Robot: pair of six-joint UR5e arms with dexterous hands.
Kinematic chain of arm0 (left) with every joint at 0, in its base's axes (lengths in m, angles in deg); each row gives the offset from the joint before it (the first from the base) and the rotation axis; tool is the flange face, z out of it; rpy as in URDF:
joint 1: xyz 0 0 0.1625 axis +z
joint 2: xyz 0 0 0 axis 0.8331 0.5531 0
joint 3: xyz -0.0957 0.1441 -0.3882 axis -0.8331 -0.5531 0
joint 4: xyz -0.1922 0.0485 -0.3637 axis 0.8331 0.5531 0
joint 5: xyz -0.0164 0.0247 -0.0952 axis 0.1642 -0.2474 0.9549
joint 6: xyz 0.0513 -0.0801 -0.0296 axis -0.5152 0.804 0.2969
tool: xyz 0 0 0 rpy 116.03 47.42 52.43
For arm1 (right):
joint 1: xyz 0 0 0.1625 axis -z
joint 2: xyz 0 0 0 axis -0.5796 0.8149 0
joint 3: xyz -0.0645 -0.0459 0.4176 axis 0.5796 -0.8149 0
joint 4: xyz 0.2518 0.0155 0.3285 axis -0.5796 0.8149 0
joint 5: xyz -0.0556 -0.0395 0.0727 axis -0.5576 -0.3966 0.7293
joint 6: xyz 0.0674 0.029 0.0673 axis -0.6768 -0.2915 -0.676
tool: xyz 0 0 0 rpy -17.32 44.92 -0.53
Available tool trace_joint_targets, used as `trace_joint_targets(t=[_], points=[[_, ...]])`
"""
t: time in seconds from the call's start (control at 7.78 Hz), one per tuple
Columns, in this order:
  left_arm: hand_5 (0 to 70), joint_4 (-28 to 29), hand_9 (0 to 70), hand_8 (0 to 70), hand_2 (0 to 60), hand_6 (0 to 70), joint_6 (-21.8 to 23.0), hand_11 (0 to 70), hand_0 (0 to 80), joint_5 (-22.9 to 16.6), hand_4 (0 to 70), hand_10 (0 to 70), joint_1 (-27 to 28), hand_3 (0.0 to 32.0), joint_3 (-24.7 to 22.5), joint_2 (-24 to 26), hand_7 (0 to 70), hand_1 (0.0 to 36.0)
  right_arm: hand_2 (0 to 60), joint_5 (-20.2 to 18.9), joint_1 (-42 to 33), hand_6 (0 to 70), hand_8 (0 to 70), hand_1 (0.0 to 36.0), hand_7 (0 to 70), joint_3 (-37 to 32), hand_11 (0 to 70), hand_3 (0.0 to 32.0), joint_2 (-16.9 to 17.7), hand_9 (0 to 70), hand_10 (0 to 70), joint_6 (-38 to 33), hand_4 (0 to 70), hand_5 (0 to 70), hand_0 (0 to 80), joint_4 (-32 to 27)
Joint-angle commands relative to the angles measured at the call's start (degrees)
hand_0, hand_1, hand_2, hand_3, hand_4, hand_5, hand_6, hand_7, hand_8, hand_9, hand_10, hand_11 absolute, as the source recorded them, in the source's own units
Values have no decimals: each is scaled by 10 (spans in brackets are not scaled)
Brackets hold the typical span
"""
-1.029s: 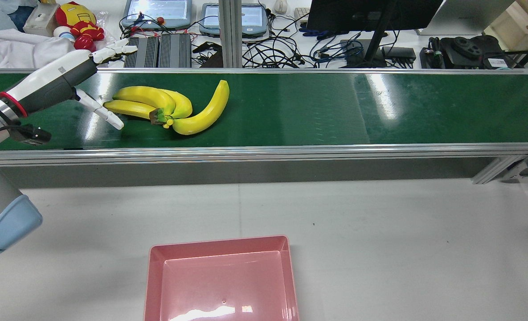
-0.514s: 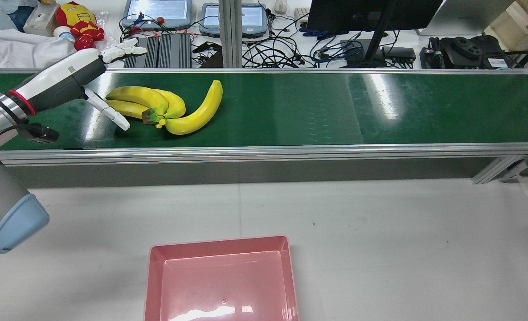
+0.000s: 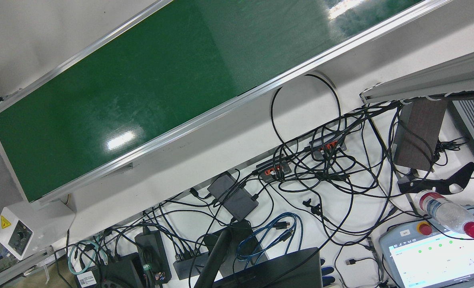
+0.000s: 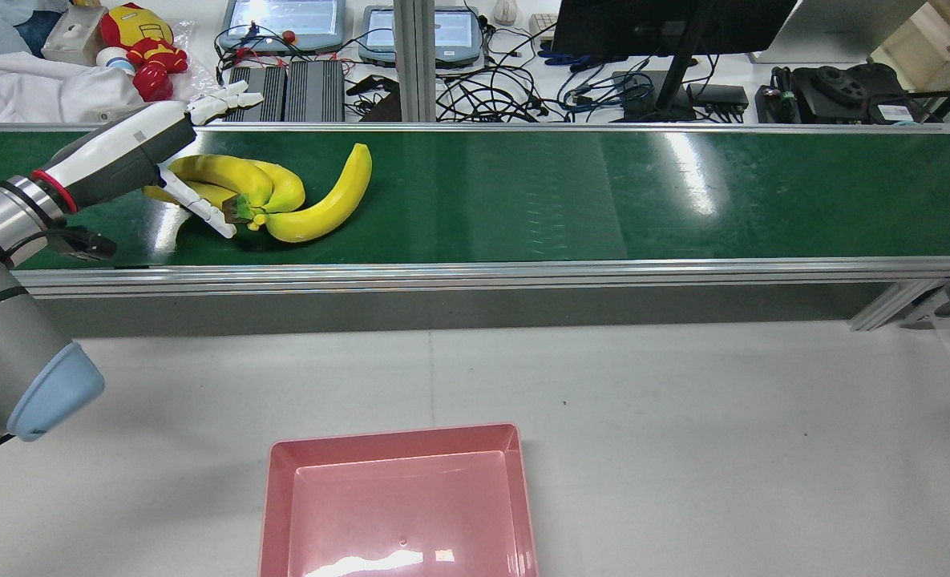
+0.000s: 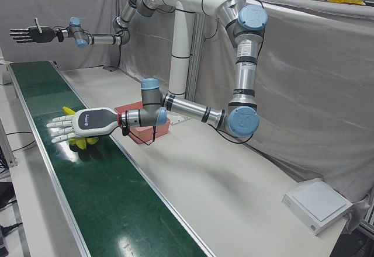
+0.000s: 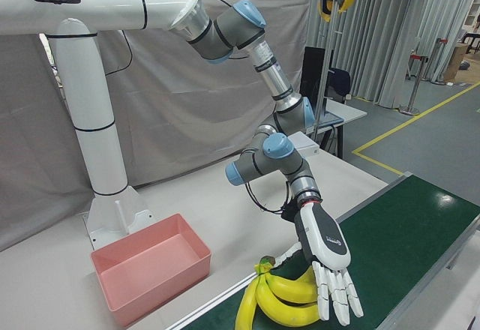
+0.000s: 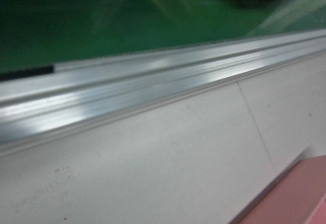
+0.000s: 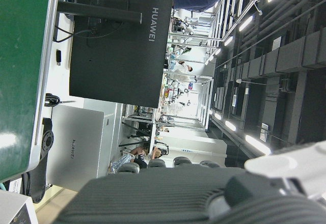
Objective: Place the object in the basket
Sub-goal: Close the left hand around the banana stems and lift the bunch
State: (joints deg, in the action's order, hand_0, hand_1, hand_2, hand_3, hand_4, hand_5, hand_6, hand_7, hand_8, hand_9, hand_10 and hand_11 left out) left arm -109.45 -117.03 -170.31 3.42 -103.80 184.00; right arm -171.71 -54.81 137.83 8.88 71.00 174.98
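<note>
Rear view shows our left hand (image 4: 150, 152) reaching over the green conveyor belt (image 4: 603, 192), its fingers spread apart and holding nothing, laid over the left end of the banana bunch (image 4: 282, 196). One low finger crosses in front of the stem end and looks to be touching or just beside it; we cannot tell which. The bunch lies flat on the belt, well apart from the pink basket (image 4: 398, 501), which sits on the white table (image 4: 683, 417) on the near side of the belt rail.

In the left-front view our right hand (image 5: 26, 34) hangs high over the far end of the belt, fingers splayed and empty, out of play.

We judge the grasp not yet made, so the risks lie in closing. The bananas fan out from one stem, and one curves away from the rest; if we close on a single fruit, the bunch may swing and twist out. The skins look smooth, so a shallow pinch may slip. If the belt is running, the bunch may slide from under our palm. Pressing down first could push it along the belt.
</note>
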Motion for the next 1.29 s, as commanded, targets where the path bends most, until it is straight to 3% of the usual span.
trace_joint_targets(t=[0.0,0.39,0.51,0.64,0.77,0.9,1.03,1.16], points=[[122,1,101,104,0,13,-3,77,587,0,108,37,8,54,2,3,69,196,0,0,0,0,0,0,0,0,0,0,0,0,0,0,0,0,0,0],[120,6,107,108,36,12,-21,86,586,0,122,43,21,50,15,3,70,205,0,0,0,0,0,0,0,0,0,0,0,0,0,0,0,0,0,0],[167,9,128,119,133,23,-25,112,574,1,172,62,25,18,29,2,80,215,0,0,0,0,0,0,0,0,0,0,0,0,0,0,0,0,0,0],[553,7,330,248,398,133,-50,304,510,2,313,201,36,0,30,3,272,203,0,0,0,0,0,0,0,0,0,0,0,0,0,0,0,0,0,0],[700,8,551,430,472,286,-65,482,478,12,319,336,41,0,30,1,575,165,0,0,1,0,0,0,0,0,0,0,0,0,0,0,0,0,0,0],[700,4,700,545,600,444,-62,629,480,18,366,444,38,0,26,4,700,213,0,0,1,0,0,0,0,0,0,0,0,0,0,0,0,0,0,0],[700,-15,700,618,600,542,-59,694,463,15,457,491,32,0,15,15,700,262,0,0,0,0,0,0,0,0,0,0,0,0,0,0,0,0,0,0],[700,-31,700,661,600,594,-59,700,446,14,508,504,23,0,2,24,700,253,0,0,0,0,0,0,0,0,0,0,0,0,0,0,0,0,0,0]])
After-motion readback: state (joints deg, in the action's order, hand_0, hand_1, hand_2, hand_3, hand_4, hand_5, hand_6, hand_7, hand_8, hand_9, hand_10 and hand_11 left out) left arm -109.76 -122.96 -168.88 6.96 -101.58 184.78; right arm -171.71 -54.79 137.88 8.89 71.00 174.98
